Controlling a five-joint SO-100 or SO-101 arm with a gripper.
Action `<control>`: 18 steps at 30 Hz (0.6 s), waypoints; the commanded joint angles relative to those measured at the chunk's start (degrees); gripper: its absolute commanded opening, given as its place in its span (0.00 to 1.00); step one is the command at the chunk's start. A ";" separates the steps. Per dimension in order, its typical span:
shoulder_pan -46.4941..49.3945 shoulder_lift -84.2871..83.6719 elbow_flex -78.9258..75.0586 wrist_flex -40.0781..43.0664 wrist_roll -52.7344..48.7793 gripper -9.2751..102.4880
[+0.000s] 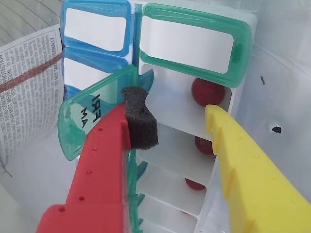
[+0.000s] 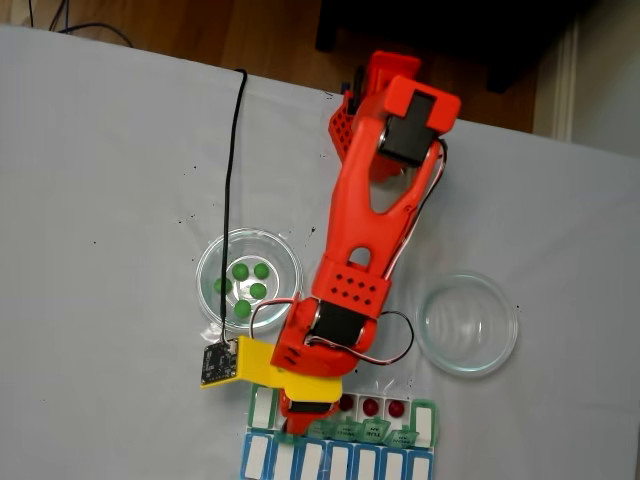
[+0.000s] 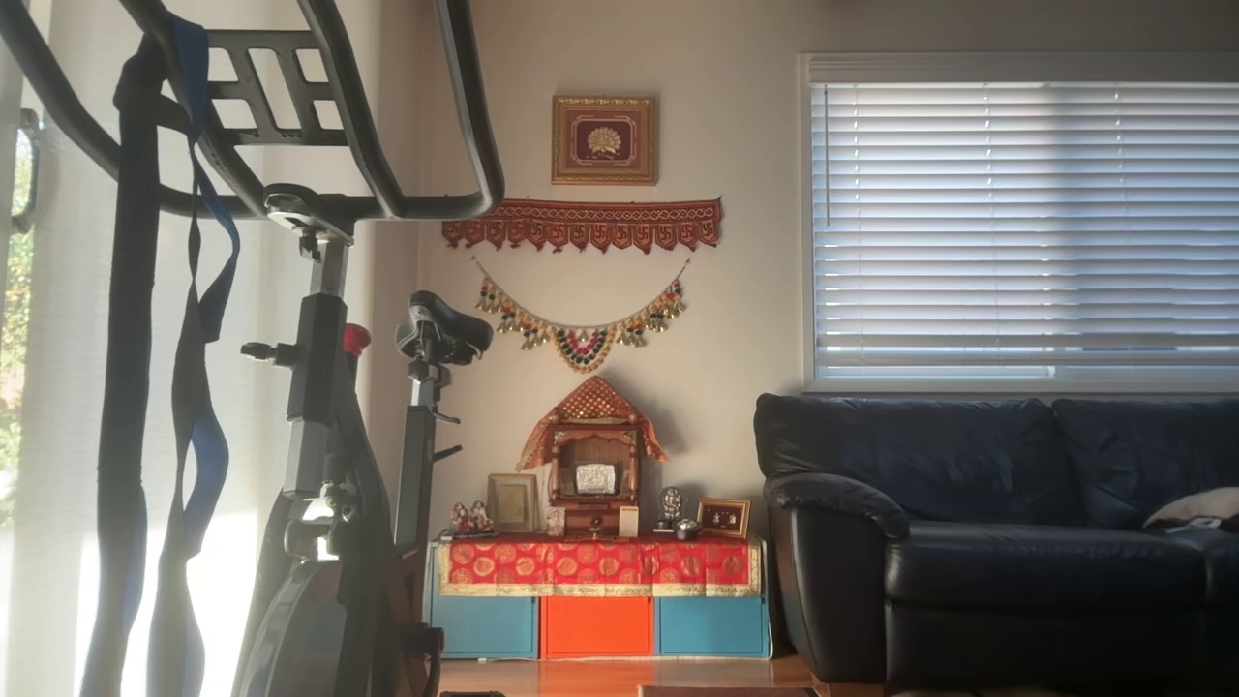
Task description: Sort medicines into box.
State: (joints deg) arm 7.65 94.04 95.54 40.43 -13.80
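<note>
My gripper [image 1: 170, 114] hangs open just above the box [image 1: 243, 104], its red finger [image 1: 104, 160] with a black foam pad on the left and its yellow finger [image 1: 243, 165] on the right. Nothing sits between them. Four dark red medicines [image 1: 208, 92] lie one to a compartment under open green lids; the lid marked FRI [image 1: 92, 116] stands up beside the red finger. In the fixed view the gripper [image 2: 305, 410] is over the left part of the box [image 2: 425, 420], with red medicines [image 2: 370, 407] to its right. Several green medicines [image 2: 245, 285] lie in the left clear dish [image 2: 205, 270].
A blue-lidded row [image 2: 330, 462] lies against the box's near side, also seen in the wrist view as blue lids [image 1: 97, 24]. An empty clear dish [image 2: 467, 323] stands to the right of the arm. A black cable [image 2: 232, 150] runs across the grey table. A printed sheet lies off the box's near side.
</note>
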 commanded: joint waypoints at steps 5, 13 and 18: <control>-0.62 8.17 -1.76 0.18 0.53 0.19; 1.14 11.34 -9.14 14.33 -0.70 0.10; 3.87 19.16 -6.68 16.87 -1.41 0.10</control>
State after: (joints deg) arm 9.76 102.39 91.32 55.72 -14.24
